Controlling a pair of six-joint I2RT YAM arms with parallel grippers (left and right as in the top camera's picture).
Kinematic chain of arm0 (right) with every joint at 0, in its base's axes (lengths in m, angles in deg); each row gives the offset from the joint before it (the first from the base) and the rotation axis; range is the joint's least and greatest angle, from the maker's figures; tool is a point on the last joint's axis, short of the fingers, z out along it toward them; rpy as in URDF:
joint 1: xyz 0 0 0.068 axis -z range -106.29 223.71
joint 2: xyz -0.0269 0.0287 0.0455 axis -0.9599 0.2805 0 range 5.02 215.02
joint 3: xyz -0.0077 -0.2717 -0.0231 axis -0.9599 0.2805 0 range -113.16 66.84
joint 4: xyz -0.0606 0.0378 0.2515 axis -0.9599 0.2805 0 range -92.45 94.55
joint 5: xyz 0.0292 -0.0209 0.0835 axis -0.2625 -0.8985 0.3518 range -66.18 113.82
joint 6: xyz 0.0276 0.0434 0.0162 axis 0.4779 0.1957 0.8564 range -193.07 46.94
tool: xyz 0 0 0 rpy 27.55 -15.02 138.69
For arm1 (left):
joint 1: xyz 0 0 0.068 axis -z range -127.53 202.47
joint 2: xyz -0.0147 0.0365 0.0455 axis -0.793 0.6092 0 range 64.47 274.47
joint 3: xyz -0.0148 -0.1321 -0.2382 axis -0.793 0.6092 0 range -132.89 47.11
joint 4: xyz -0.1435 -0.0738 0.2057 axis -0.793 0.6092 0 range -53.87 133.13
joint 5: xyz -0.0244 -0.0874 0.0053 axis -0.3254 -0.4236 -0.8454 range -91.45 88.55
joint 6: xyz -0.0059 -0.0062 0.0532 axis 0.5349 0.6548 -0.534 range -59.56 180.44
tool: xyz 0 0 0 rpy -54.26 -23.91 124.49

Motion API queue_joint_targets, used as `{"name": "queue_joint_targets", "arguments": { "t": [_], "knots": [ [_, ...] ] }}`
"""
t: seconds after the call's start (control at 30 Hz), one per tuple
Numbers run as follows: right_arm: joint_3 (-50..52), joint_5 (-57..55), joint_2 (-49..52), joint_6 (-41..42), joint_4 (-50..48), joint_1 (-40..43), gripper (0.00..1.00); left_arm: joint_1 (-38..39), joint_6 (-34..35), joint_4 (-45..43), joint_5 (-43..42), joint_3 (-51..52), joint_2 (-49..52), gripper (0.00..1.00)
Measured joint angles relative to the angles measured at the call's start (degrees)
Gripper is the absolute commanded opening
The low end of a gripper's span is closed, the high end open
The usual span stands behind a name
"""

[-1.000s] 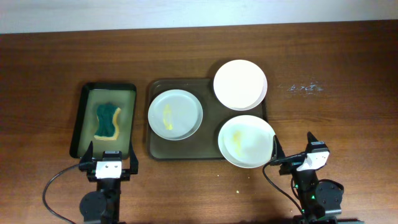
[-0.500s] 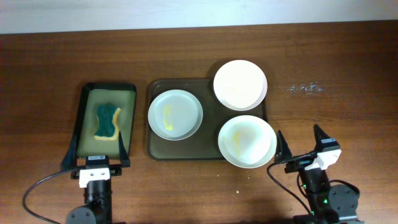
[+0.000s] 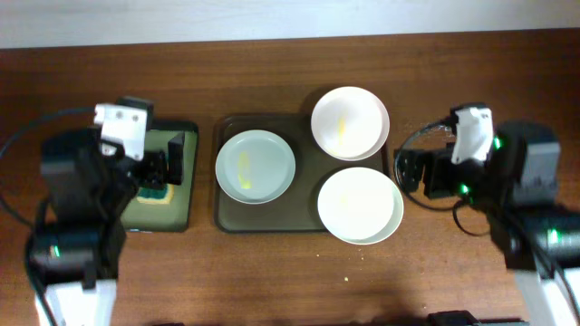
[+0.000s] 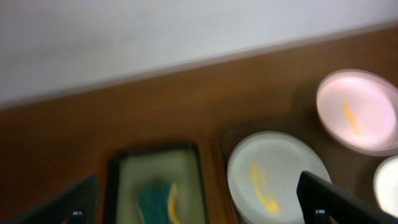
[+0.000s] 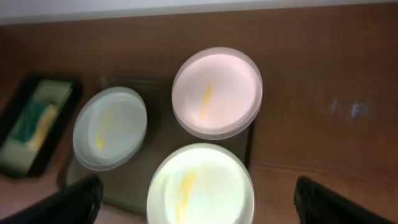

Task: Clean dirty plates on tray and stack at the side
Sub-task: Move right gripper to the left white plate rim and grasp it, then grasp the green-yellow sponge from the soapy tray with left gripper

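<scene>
Fingers point(image 4: 336, 202) of both arms stand spread and empty (no plate point(image 3: 256, 166) looks wiped yet), so the left arm should probably fetch the sponge point(image 4: 155, 202) first.

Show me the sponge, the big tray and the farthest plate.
sponge point(image 5: 25, 118): right wrist view, its green top.
tray point(image 3: 263, 217): overhead view, bare floor near front rim.
farthest plate point(image 3: 350, 123): overhead view, its centre.

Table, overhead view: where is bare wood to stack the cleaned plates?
Bare: the near strip in front of the tray, and the far strip behind it, by the wall. Crowded: the tray, filled by the plates.
</scene>
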Motion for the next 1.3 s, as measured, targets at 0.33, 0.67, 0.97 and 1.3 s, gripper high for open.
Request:
{"name": "queue_joint_targets", "arguments": {
  "t": [0.33,0.67,0.97,1.3],
  "knots": [
    [-5.97,6.03,20.79,1.31,1.49,-0.55,0.9,0.11,0.26,15.61,-16.13,-15.56,20.09,0.99],
    [-11.39,-3.61,42.36,19.06,-14.16,-18.62,0.68,-1.16,12.76,14.05,-1.01,-15.74,22.86,0.99],
    [-15.54,-7.02,57.0,21.66,-17.84,-26.53,0.47,-4.31,16.15,15.06,6.25,-15.76,32.0,0.99],
    [-16.04,-6.73,63.78,21.94,-19.26,-27.85,0.04,-4.31,15.39,16.44,8.41,-15.76,32.09,0.84]
  ]
}}
